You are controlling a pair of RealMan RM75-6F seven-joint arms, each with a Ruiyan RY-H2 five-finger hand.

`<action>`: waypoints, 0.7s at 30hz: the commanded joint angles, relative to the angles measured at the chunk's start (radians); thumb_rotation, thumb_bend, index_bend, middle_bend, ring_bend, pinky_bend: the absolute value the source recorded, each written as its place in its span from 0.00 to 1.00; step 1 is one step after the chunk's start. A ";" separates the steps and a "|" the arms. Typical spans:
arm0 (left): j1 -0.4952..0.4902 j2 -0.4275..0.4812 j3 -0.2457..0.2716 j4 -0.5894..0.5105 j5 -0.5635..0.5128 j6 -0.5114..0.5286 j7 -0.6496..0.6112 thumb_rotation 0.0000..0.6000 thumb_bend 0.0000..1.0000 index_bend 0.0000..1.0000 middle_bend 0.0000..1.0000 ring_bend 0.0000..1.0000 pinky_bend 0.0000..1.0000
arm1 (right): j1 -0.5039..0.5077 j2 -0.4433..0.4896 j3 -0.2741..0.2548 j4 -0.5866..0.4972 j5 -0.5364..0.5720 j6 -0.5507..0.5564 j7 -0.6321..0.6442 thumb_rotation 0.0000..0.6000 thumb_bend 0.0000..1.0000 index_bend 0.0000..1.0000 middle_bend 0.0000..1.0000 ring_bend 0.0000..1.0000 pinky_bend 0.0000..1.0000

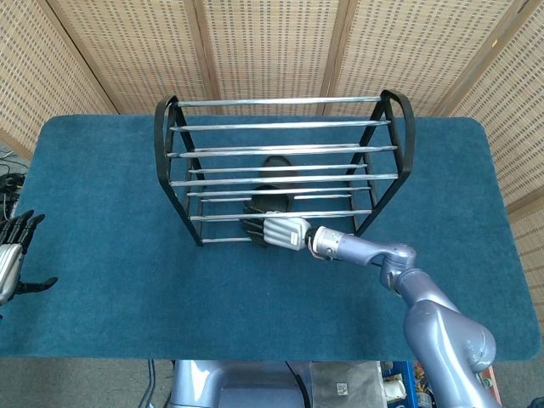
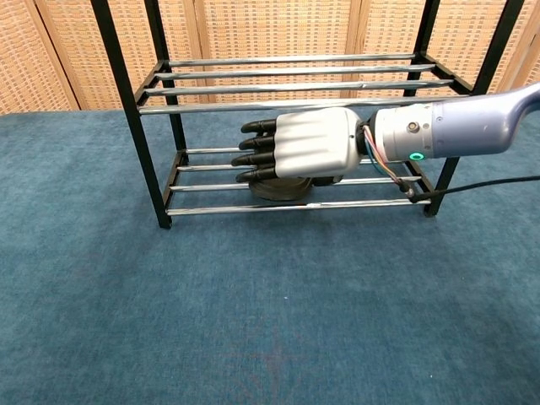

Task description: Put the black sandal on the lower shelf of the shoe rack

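Observation:
The black sandal [image 1: 265,199] [image 2: 280,190] lies flat on the lower rails [image 2: 219,207] of the black-framed shoe rack [image 1: 280,104] [image 2: 295,61], mostly hidden under my right hand. My right hand [image 1: 281,231] [image 2: 309,143] reaches into the lower shelf from the front right, directly over the sandal. Its fingers [image 2: 257,153] stretch out straight to the left and no longer curl around the shoe; the thumb is hidden. My left hand [image 1: 12,253] hangs by the table's left edge, fingers apart, holding nothing.
The rack stands at the back middle of the blue cloth-covered table [image 1: 102,212]. Its upper shelf rails [image 2: 291,84] pass just above my right hand. Woven screens [image 1: 272,42] close off the back.

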 commanded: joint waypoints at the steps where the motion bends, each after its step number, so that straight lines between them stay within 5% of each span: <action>1: -0.001 0.001 0.001 0.001 0.003 -0.001 -0.004 1.00 0.11 0.00 0.00 0.00 0.00 | -0.033 0.037 0.017 -0.087 0.026 0.040 -0.071 1.00 0.43 0.01 0.00 0.00 0.00; 15: 0.026 0.013 0.023 -0.024 0.075 0.055 -0.021 1.00 0.11 0.00 0.00 0.00 0.00 | -0.197 0.203 -0.013 -0.461 0.038 0.179 -0.282 1.00 0.42 0.01 0.00 0.00 0.00; 21: 0.050 0.018 0.039 -0.031 0.124 0.099 -0.037 1.00 0.11 0.00 0.00 0.00 0.00 | -0.328 0.301 -0.042 -0.563 0.054 0.318 -0.247 1.00 0.19 0.01 0.00 0.00 0.00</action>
